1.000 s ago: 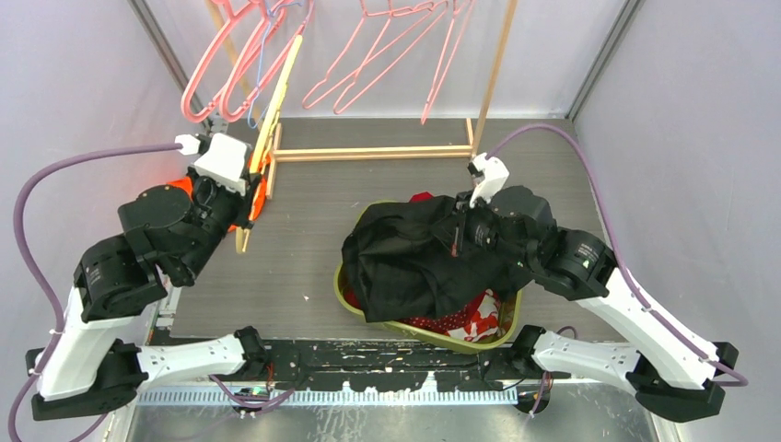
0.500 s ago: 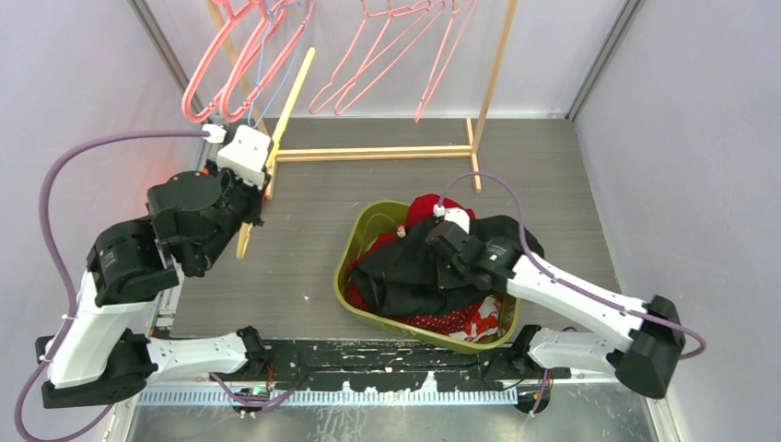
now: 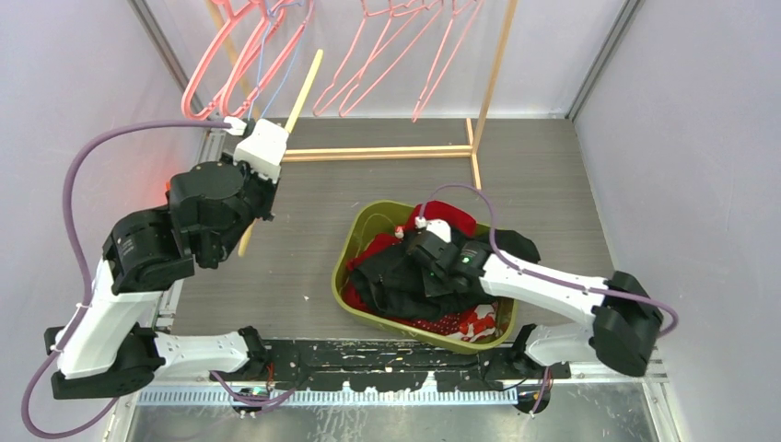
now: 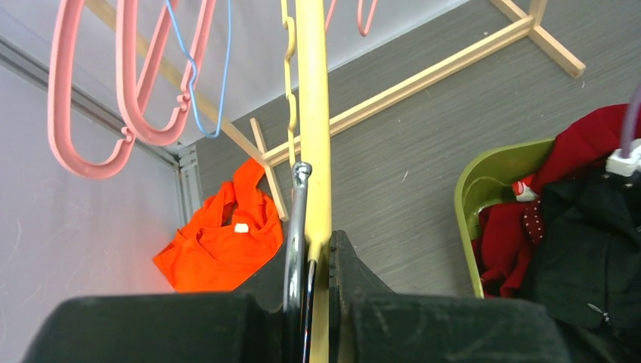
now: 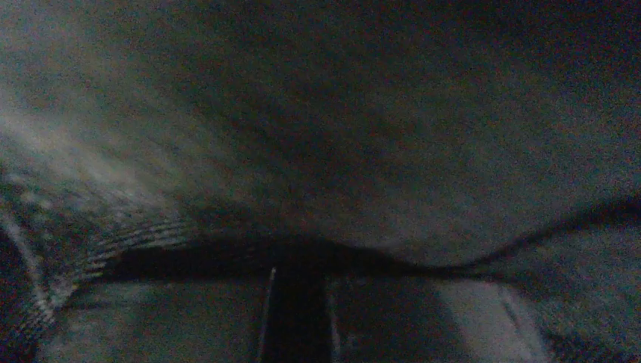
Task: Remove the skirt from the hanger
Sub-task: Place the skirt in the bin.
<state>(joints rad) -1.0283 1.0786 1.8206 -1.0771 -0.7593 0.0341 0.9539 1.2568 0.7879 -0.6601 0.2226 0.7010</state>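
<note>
since the earlier frame the left arm has kept the pale yellow hanger at about the same height, near the pink plastic hangers on the light wooden rack. the right arm has dropped from above the olive green plastic basket down into it, taking the black fabric skirt along.

left side: the left tool is narrow, clamped on the pale yellow hanger beside its chrome hook. no skirt hangs on it. an orange cloth lies on the table below, near the rack foot.

right side: the right tool is drawn fully together and buried in the skirt. fabric fills the right wrist view, so a pinch on it is likely but not shown directly. the skirt lies bunched in the basket over the red garments, well apart from the hanger.

hazards:
- if the right tool rises without releasing, the skirt comes back out of the basket. cause: fabric caught between the jaws.
- red garments may lift too. cause: folds tangled around the tool.
- the raised hanger may strike the pink hangers or the thin blue wire hanger. cause: its tip is near them.
- the hanger may pivot in the grip. cause: it is held near the hook only.
</note>
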